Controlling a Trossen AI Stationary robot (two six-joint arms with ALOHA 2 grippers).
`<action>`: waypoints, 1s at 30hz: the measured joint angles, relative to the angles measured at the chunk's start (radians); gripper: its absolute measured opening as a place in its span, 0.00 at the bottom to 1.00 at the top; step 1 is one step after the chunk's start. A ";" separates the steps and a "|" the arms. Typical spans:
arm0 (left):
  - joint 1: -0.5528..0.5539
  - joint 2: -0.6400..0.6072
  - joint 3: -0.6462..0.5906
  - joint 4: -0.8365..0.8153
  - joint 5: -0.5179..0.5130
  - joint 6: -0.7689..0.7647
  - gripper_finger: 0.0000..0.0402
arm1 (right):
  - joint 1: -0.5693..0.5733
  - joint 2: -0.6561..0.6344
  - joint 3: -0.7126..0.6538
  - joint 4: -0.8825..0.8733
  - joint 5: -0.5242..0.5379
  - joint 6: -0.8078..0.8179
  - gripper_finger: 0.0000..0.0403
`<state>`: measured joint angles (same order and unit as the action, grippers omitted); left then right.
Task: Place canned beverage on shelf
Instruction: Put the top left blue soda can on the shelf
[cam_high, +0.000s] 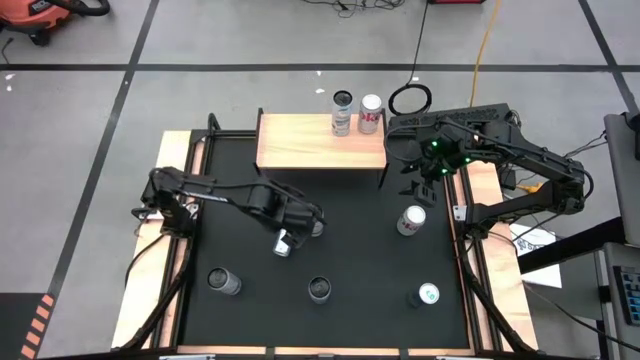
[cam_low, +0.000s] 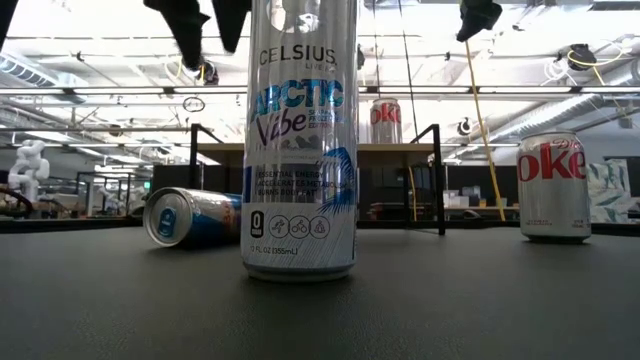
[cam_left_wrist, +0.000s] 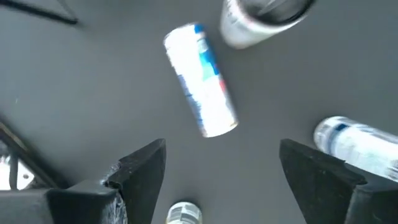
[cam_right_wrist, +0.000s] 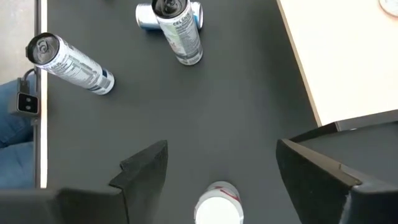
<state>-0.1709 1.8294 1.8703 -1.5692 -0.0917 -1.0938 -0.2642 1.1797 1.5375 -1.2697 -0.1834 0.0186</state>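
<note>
On the shelf (cam_high: 300, 148) — two cans (cam_high: 356, 114).

Left gripper (cam_high: 287, 240) mid-table, jaws spread empty, right gripper (cam_high: 418, 187) raised, jaws spread empty

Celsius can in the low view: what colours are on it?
The Celsius can is silver-white with blue lettering, clearest in the low view.

- A black mat (cam_high: 340, 250) is being shown covering the table, edged by light-wood strips (cam_high: 150, 260).
- The shelf (cam_high: 300, 142) is being seen as pale wood on black legs.
- A silver Celsius can (cam_low: 300, 150) is being marked with blue lettering.
- Red lettering is being displayed on a silver Coke can (cam_low: 553, 185).
- A blue-and-white can (cam_left_wrist: 202, 79) is being shown lying down.
</note>
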 joint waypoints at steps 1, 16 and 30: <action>-0.001 0.000 -0.023 0.008 0.000 -0.008 0.76 | 0.000 0.000 0.000 0.000 0.000 -0.004 0.70; -0.003 0.002 -0.308 0.332 0.031 -0.028 0.76 | 0.000 0.000 0.000 0.000 0.000 -0.037 0.70; -0.015 0.000 -0.474 0.544 0.035 -0.079 0.76 | 0.000 0.000 0.000 0.000 0.000 -0.031 0.70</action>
<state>-0.1860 1.8296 1.3958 -1.0253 -0.0566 -1.1727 -0.2644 1.1793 1.5375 -1.2694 -0.1835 -0.0120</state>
